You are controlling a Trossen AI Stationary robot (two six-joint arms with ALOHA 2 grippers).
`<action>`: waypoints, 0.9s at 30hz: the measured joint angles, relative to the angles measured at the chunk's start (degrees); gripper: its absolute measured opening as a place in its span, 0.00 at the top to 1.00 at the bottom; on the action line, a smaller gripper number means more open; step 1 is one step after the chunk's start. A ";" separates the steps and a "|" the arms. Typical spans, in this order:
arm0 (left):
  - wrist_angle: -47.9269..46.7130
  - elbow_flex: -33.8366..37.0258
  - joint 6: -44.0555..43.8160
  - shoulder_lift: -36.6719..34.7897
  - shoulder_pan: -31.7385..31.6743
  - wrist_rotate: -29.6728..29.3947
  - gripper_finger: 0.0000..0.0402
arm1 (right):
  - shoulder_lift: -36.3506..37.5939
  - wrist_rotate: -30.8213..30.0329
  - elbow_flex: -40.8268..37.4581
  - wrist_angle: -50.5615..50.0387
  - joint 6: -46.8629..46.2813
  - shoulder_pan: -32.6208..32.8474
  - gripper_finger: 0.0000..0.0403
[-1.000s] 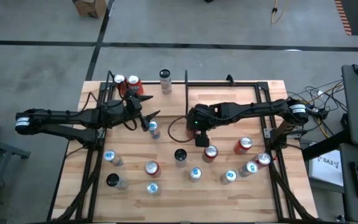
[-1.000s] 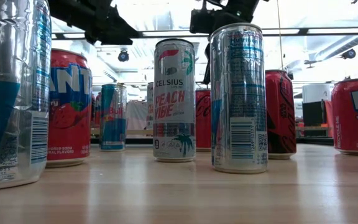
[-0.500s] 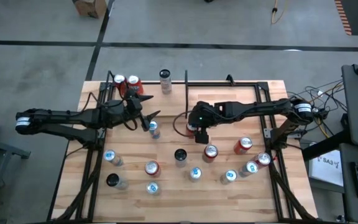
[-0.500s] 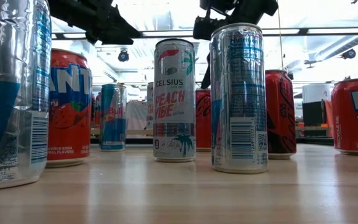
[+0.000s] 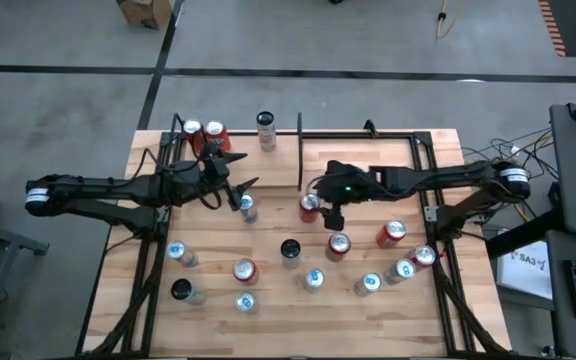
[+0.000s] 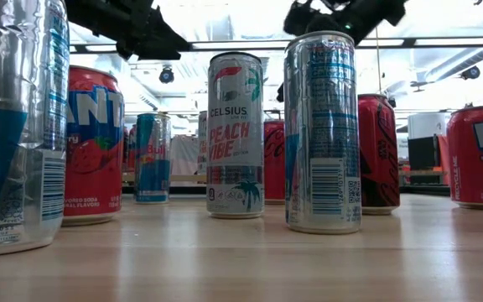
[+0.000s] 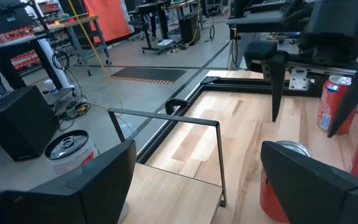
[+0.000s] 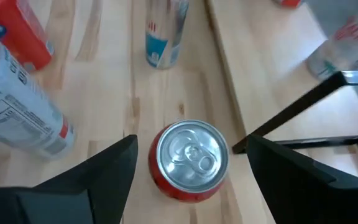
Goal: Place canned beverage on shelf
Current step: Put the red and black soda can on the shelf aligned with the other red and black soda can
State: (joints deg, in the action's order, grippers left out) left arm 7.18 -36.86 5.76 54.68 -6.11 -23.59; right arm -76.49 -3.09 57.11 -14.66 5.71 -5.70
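As right tool [image 5: 320,211] slides right, red can [image 5: 310,207] shows | fingers apart, ungripped | left tool [image 5: 236,172] apart, waiting

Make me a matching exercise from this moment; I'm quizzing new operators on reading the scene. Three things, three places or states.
Things:
1. right gripper
2. left gripper
3. Celsius can

Places or states:
a. standing upright on the table
b. open, above a red can
c. open, near the two red cans on the shelf

Pairs: 1-b, 2-c, 3-a
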 joint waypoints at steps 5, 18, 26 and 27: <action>0.21 0.00 -0.03 0.00 0.00 0.00 0.18 | 3.39 -0.20 -7.53 10.11 -2.50 -0.29 0.27; 0.98 0.00 -0.04 0.00 0.00 0.00 0.18 | -4.15 -2.08 -9.00 12.45 -5.87 -0.35 0.23; 2.04 0.02 -0.04 0.00 0.00 -0.01 0.18 | -8.72 -2.34 -6.46 14.04 -5.61 -0.35 0.23; 2.13 0.02 -0.04 0.00 0.00 0.00 0.18 | -9.18 -2.32 -5.90 14.01 -5.34 -0.35 0.23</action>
State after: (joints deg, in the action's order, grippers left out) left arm 9.32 -36.84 5.72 54.68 -6.11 -23.59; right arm -85.67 -5.41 51.21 -0.65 0.37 -6.04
